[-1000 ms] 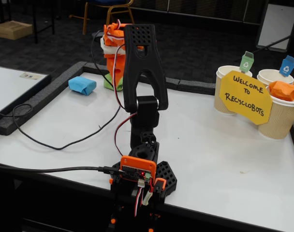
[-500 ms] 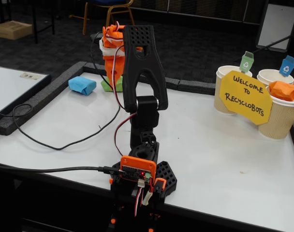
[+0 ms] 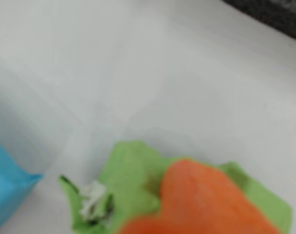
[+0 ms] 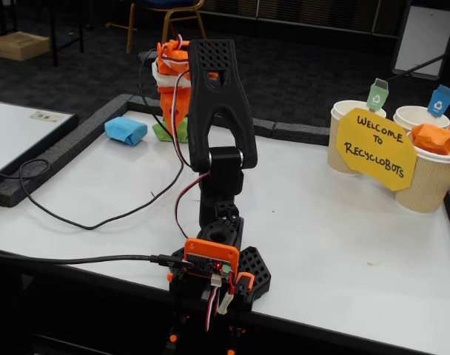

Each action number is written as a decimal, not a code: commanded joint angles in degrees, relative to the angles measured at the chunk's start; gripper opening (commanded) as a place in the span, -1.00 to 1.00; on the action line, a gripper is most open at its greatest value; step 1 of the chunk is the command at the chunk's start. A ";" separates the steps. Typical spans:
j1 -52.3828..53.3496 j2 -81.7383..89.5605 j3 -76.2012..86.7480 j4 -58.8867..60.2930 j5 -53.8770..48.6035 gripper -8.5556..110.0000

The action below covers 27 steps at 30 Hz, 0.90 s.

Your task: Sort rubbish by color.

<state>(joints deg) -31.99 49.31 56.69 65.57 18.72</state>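
Arm base (image 4: 214,285): nearest the fixed camera, at 6 o'clock on the white surface (image 4: 321,237).
Tool (image 4: 175,126): reaching to 11 o'clock, down at the green wad; whether its fingers have pinched the paper, I cannot tell, as the black arm and blur hide them.
Green wad (image 3: 133,180): on the surface under the orange finger (image 3: 201,200) in the wrist view.
Blue wad (image 4: 126,130): at 10 o'clock, lying untouched near the green wad.
Cups (image 4: 425,177): at 2 o'clock behind the yellow sign (image 4: 375,148).
Orange wad (image 4: 434,137): already in the nearest cup.
Progress: seemingly one sorted, two left.
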 commanded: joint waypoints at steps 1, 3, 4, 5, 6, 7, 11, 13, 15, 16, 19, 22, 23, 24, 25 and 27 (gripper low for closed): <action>0.35 2.72 -8.09 2.20 0.62 -0.85; 0.35 3.69 -11.07 5.45 -1.93 -0.85; 0.35 4.92 -11.69 6.77 -3.08 -0.85; 0.35 6.68 -11.69 7.82 -3.96 -0.85; 0.53 8.44 -11.69 8.79 -4.66 -0.85; 0.88 10.55 -11.69 9.58 -5.19 -0.85; 2.99 20.39 -10.20 12.04 -7.03 -0.85; 4.48 26.28 -6.94 12.22 -8.35 -0.85; 6.15 32.70 -2.72 12.22 -9.76 -0.85; 7.03 35.95 -0.26 12.22 -10.55 -0.85; 9.58 45.18 6.59 12.04 -12.39 -0.85; 12.48 53.53 12.83 12.04 -13.36 -0.85; 13.27 56.25 14.94 12.04 -13.62 -0.85; 13.97 58.71 16.79 12.13 -13.97 -0.85; 14.50 61.35 18.90 12.13 -14.50 -0.85; 15.56 66.36 22.50 12.13 -15.29 -0.85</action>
<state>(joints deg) -19.34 85.34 77.43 77.70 5.62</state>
